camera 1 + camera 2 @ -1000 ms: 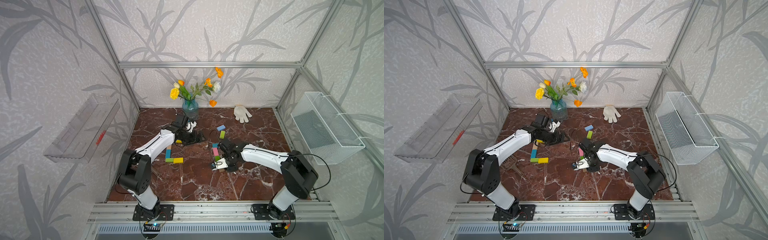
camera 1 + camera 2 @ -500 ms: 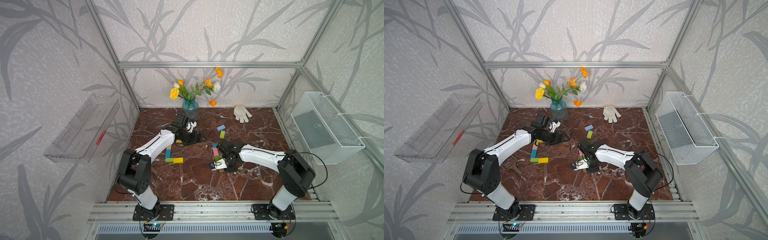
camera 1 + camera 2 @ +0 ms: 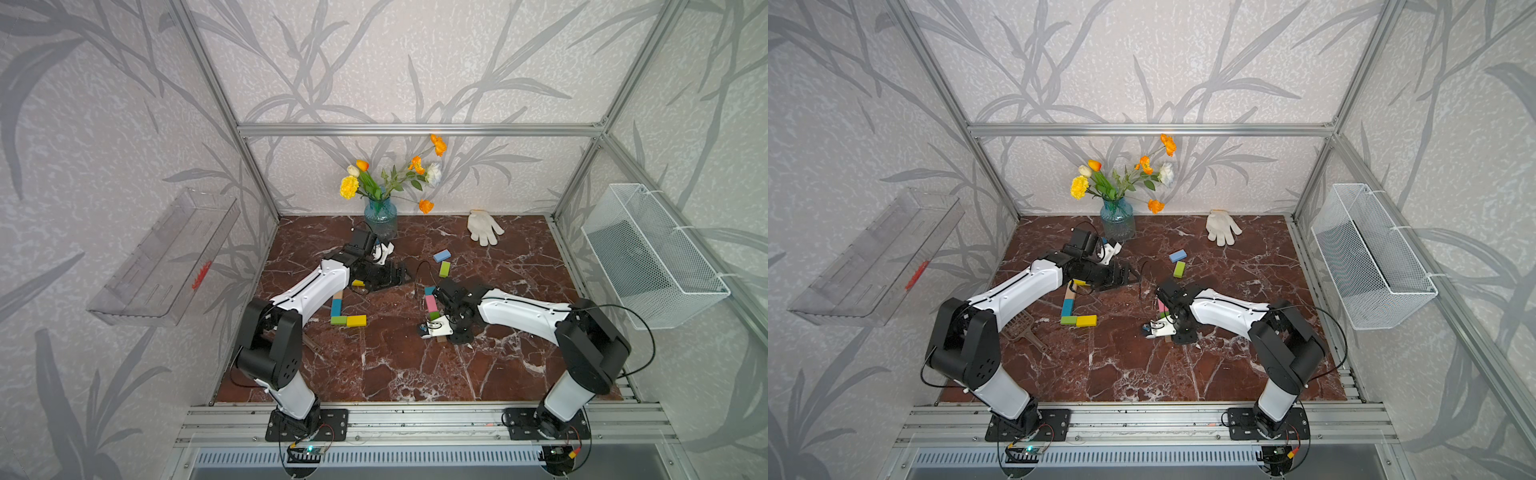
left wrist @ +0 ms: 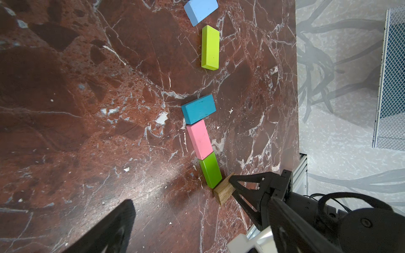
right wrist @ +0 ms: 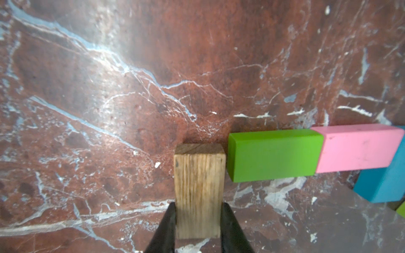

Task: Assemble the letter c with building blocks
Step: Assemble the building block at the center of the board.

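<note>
The plain wooden block (image 5: 198, 190) lies flat on the marble table (image 5: 131, 87). The right gripper (image 5: 198, 219) clamps it across its width, a jaw pressed on each long side. It sits at the free end of the green block (image 5: 274, 155), at a right angle to it and just beside it; I cannot tell whether they touch. At the green block's other end the pink block (image 5: 359, 149) follows end to end. Beyond that the teal block (image 5: 385, 184) lies crosswise, pointing to the same side as the wooden one.

The right arm (image 3: 519, 311) reaches in low, forearm almost level and wrist bent down. The left arm (image 3: 311, 291) is stretched long. The left gripper (image 3: 401, 276) hovers beyond the green block towards the vase (image 3: 380, 216), with its jaws wide apart and empty.

On the green block's other long side the marble is bare. A lime block (image 4: 210, 47) and a light blue block (image 4: 200, 11) lie well past the teal one. Another group of blocks (image 3: 343, 309) lies well apart, under the left arm.
</note>
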Controlling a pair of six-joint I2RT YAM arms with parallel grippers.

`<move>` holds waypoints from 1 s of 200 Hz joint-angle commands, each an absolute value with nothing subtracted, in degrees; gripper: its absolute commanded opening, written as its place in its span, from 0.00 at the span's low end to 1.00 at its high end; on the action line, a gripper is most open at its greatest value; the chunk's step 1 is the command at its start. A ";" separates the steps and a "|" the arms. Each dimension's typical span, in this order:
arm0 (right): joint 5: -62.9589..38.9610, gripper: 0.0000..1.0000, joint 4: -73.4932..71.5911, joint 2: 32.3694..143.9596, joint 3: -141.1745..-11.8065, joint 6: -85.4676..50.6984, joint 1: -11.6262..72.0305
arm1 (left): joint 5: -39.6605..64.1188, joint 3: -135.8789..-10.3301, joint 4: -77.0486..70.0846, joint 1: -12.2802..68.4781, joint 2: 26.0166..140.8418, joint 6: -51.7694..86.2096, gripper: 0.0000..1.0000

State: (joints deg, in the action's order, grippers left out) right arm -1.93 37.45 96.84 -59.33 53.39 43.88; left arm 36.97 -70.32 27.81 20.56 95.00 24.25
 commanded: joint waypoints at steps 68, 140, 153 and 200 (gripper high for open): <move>-2.55 0.04 37.81 99.49 -61.21 51.94 44.12 | 37.00 -69.61 27.42 20.39 94.66 24.52 0.95; -2.72 0.07 36.98 99.35 -60.90 50.43 43.87 | 37.08 -69.61 27.20 20.40 94.91 24.60 0.95; -2.67 0.09 36.80 99.33 -60.83 50.16 43.86 | 37.17 -69.61 27.16 20.39 94.92 24.59 0.95; -2.90 0.14 36.76 100.02 -61.26 49.92 43.73 | 37.35 -69.79 27.02 20.39 95.26 24.73 0.95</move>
